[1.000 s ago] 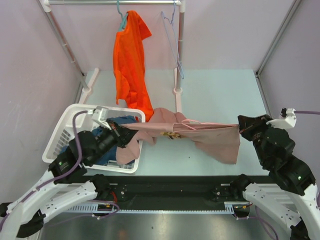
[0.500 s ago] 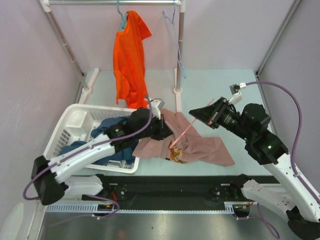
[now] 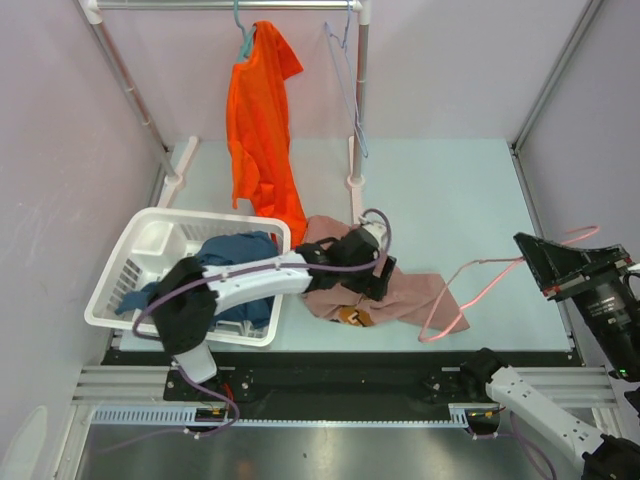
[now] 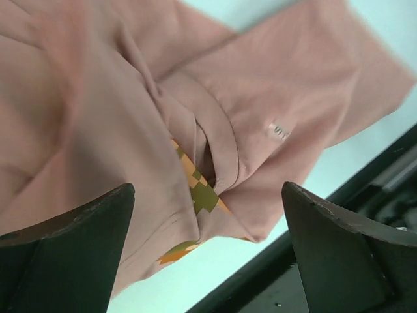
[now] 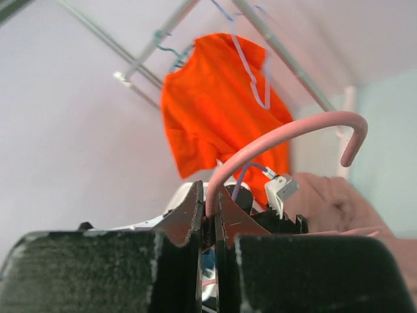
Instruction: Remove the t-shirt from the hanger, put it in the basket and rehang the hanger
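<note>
The pink t-shirt point(image 3: 405, 290) lies crumpled on the table, with an orange and green print point(image 4: 199, 192) showing in its folds. My left gripper point(image 3: 368, 280) hangs open just above it, and in the left wrist view the shirt point(image 4: 215, 111) fills the space under the open gripper point(image 4: 207, 190). At the far right my right gripper point(image 3: 535, 255) is shut on the pink hanger point(image 3: 470, 285), near its hook. The hanger's far end reaches the shirt's right corner. In the right wrist view the hanger point(image 5: 287, 134) rises from the shut gripper point(image 5: 210, 208).
A white laundry basket point(image 3: 135, 265) holding blue clothes point(image 3: 235, 250) stands at the left. An orange t-shirt point(image 3: 260, 120) on a teal hanger and an empty lilac hanger point(image 3: 350, 90) hang from the rack at the back. The rack's post point(image 3: 357, 150) stands behind the pink shirt.
My left gripper has opened and let go of the pink t-shirt, which now lies on the table. My right arm has swung right and drawn the hanger out of the shirt.
</note>
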Controlling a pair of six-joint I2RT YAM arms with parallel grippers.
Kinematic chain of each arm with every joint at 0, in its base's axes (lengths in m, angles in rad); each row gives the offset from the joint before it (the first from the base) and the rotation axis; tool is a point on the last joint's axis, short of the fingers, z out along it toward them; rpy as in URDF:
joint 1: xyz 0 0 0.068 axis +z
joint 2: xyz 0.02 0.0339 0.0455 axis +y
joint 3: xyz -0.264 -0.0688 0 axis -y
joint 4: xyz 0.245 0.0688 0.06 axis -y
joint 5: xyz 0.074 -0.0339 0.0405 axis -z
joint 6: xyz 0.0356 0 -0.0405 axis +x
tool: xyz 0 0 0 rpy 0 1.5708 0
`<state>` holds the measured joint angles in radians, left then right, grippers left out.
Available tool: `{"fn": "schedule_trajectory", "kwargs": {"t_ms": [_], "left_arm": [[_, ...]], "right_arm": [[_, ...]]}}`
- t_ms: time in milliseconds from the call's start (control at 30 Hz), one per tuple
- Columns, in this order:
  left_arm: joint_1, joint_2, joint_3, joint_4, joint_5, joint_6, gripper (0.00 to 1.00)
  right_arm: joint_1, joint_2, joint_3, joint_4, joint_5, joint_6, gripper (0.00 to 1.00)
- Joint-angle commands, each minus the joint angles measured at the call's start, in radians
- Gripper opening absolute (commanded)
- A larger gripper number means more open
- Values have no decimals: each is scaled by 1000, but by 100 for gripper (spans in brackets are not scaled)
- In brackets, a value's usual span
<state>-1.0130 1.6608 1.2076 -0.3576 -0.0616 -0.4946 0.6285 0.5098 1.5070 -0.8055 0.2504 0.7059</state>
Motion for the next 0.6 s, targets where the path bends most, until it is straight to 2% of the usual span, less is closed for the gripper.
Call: {"fn": "schedule_trajectory", "kwargs": {"t_ms": [0, 200, 333, 400, 433, 500, 533, 567], "left_arm": [[-93, 132, 78, -29, -102, 73, 100], [-133, 295, 135, 28, -98, 68, 100], [-133, 379, 170, 6, -152, 68, 99], [-131, 384, 165, 12, -171, 80, 80], [-130, 373, 164, 8, -190, 85, 57], [-121, 319, 159, -20, -245, 102, 39], [-107, 288, 156, -29, -256, 111, 24], [-98, 257, 149, -38, -265, 126, 17]], "right_arm": [[43, -8, -42, -158, 130, -33, 0], [96, -48, -111, -161, 150, 20, 0], [103, -65, -125, -161, 150, 29, 0], [105, -68, -125, -164, 150, 27, 0], [105, -71, -125, -166, 154, 29, 0], [105, -76, -128, -164, 156, 30, 0], [105, -80, -129, -166, 161, 30, 0], [105, -83, -133, -166, 164, 32, 0]]}}
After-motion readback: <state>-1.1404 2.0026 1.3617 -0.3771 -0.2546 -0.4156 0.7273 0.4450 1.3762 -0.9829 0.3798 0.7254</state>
